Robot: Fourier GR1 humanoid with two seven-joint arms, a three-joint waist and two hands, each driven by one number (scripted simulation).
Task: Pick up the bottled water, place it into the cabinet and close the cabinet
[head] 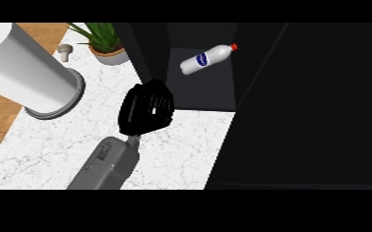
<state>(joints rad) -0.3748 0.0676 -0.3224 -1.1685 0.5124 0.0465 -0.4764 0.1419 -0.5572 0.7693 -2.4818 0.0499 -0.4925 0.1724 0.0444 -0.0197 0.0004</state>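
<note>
The water bottle [207,58], white with a blue label and a red cap, lies tilted on the dark shelf inside the open cabinet [210,88]. The cabinet's dark side wall stands at the left of the opening. My left hand [147,107] is at the lower end of that wall, fingers straight, against or just beside its edge. Nothing is held in it. The grey forearm [108,163] runs down to the view's lower edge. My right hand does not show.
A large white cylinder [33,73] stands at the left on the white marble counter [181,147]. A potted green plant [105,42] and a small grey knob-like object [65,50] sit at the back. The cabinet's open black door [305,103] fills the right side.
</note>
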